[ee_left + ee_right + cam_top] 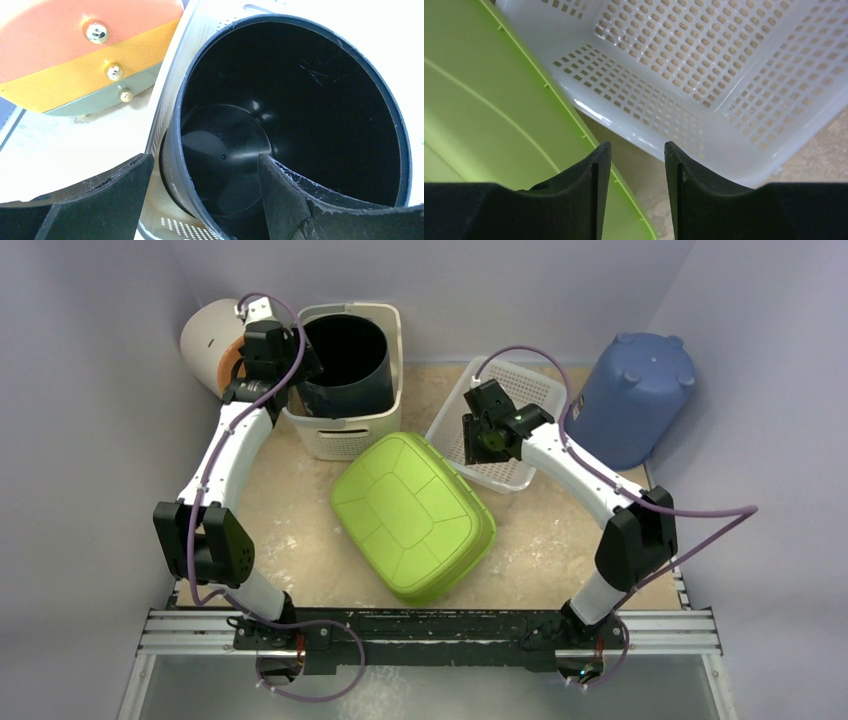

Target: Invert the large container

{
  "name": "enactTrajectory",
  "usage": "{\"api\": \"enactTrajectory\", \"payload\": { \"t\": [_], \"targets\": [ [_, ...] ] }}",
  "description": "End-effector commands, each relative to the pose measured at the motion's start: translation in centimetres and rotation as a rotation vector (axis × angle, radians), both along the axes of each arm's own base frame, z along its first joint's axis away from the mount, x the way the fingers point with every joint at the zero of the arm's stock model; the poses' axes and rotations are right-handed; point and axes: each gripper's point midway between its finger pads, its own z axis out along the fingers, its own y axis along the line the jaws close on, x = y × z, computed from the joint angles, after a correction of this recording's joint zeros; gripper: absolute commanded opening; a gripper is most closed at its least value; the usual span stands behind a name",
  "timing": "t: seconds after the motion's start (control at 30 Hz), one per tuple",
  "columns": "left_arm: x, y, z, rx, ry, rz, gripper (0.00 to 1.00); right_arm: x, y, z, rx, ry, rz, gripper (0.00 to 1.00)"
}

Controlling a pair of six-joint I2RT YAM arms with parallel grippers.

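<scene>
Hovering with its fingers (589,190) parted and nothing between them, the right gripper (636,146) hangs over a narrow strip of table (290,530). The large green tub (484,100) lies just beside its left finger, apart from it. The tub is smooth plastic, a rounded rectangle, and rests on the table with its ribbed base up and its rim down. Close past the fingertips, ahead and to their right, a white basket (649,100) of glossy plastic pierced with rows of small slots sits tilted, its near edge almost against the tub. Farther out on that side a blue bucket (635,390) stands bottom up against the wall.

The left gripper (205,162), well away from the tub, is spread wide across the rim of a black bucket (310,110), with one finger outside the wall and one inside. It is not clamped on it. The bucket is a smooth, shiny cylinder, leaning inside a cream basket (345,435) with a handle slot. Beyond that gripper's left finger lies a round white drum (75,45) on its side, its end face banded orange, yellow and grey-green and set with three brass studs. The tabletop is beige and speckled.
</scene>
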Motion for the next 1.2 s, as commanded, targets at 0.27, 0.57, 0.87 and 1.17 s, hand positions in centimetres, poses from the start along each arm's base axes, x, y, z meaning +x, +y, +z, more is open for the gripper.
{"api": "enactTrajectory", "payload": {
  "t": [0.27, 0.57, 0.87, 1.17],
  "targets": [
    [1.2, 1.5, 2.0, 0.026, -0.059, 0.031, 0.77, 2.3, 7.0, 2.2, 0.043, -0.085, 0.259, 0.43],
    [1.3, 1.8, 0.7, 0.019, -0.044, 0.039, 0.77, -0.3, 10.4, -0.1, 0.091, -0.017, 0.398, 0.41],
    [1.4, 2.0, 1.4, 0.016, -0.055, 0.044, 0.77, 2.1, 7.5, 2.1, -0.06, -0.122, 0.31, 0.46],
    [1.1, 2.0, 1.3, 0.011, -0.051, 0.052, 0.77, 2.9, 6.9, -2.2, -0.19, -0.071, 0.373, 0.47]
  ]
}}
